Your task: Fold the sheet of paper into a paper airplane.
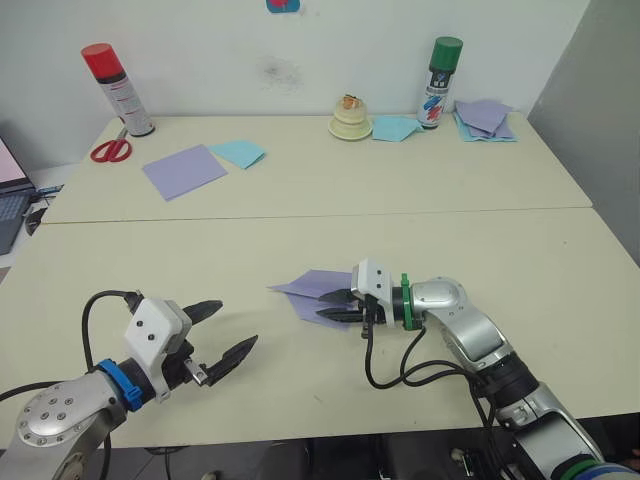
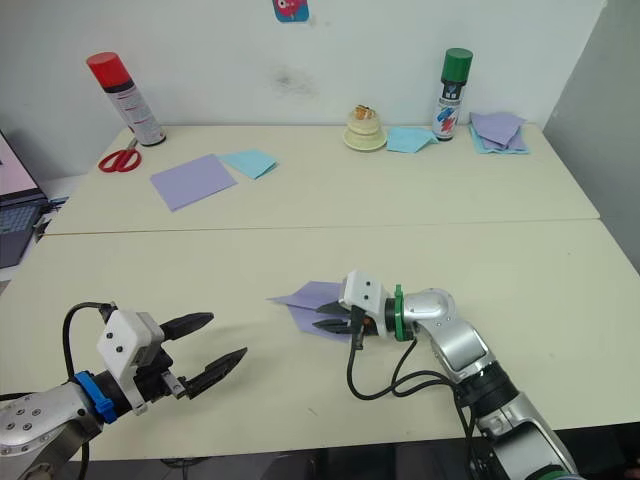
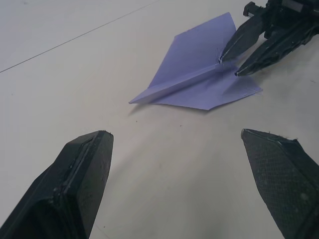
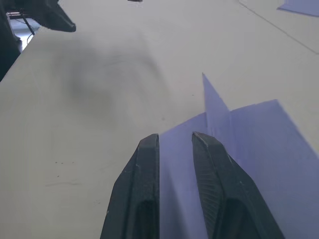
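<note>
Folding looks essentially done: paper airplane (image 3: 197, 79) lying mid-surface toward the near edge, nose, wings and centre ridge formed. Right claw (image 1: 335, 304) narrowed over the tail, not pinching yet. Left claw (image 1: 228, 332) wide, empty, well apart. Remaining: close the right claw on the plane.

Paper airplane (image 1: 318, 294) lies on the near table (image 1: 300, 250), nose pointing left. Right gripper (image 1: 335, 305) sits at its tail; left gripper (image 1: 225, 335) stands apart to its left, nearer the table's front edge.
</note>
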`<state>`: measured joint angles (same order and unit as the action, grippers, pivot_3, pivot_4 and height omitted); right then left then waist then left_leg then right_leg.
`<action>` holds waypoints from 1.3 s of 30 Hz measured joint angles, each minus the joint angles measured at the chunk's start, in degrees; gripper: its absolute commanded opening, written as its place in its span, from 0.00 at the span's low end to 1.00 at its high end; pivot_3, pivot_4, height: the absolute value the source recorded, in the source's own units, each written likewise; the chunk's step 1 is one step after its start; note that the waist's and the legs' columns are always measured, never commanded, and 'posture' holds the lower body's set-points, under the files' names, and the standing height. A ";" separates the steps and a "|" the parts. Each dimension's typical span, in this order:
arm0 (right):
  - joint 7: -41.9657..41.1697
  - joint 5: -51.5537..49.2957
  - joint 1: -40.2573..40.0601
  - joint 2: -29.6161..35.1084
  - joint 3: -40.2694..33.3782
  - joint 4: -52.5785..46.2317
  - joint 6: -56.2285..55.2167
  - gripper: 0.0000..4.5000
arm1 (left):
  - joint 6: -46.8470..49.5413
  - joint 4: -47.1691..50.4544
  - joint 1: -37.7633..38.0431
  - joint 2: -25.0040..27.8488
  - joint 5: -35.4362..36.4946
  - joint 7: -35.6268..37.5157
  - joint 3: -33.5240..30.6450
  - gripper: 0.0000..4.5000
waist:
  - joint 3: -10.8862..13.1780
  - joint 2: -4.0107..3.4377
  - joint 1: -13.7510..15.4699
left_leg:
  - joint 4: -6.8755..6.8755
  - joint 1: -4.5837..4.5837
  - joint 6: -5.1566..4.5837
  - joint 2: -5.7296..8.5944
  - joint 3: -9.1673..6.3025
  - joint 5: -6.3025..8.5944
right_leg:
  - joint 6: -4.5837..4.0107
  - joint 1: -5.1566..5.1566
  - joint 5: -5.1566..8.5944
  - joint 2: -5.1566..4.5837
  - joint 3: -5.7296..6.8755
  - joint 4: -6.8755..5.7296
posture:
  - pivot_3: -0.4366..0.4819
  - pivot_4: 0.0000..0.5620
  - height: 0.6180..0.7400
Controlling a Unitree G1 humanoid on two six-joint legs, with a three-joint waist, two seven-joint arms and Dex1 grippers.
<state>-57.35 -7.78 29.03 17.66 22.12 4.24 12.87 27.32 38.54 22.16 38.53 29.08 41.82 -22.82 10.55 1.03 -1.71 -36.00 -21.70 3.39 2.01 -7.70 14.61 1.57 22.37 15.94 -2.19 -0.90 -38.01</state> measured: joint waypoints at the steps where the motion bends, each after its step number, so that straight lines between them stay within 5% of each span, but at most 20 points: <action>1: 0.18 0.12 0.20 -0.10 -0.03 0.56 -0.10 0.23 | -0.02 -0.07 -0.30 0.00 0.00 -0.02 0.00 1.00 | 0.00 0.00 0.00 | 0.00 0.00 0.00 0.00 0.01 0.00 | 0.00 0.00 0.00 0.00 0.00 0.00 | 0.48 0.27 1.00; 39: 2.37 11.13 4.10 -0.16 2.29 9.47 -8.83 0.23 | 1.39 -0.14 -3.79 0.01 3.07 -2.43 0.01 1.00 | 0.00 0.00 -0.06 | -0.03 0.04 0.00 0.00 0.05 0.00 | -0.01 0.00 -0.01 0.02 -0.02 -0.07 | 0.48 0.27 1.00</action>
<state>-54.98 3.35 33.13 17.50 24.41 13.71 4.05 28.72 38.40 18.37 38.55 32.14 39.39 -22.81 10.54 1.03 -1.77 -36.03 -21.67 3.39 2.02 -7.65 14.61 1.56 22.37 15.93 -2.17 -0.92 -38.07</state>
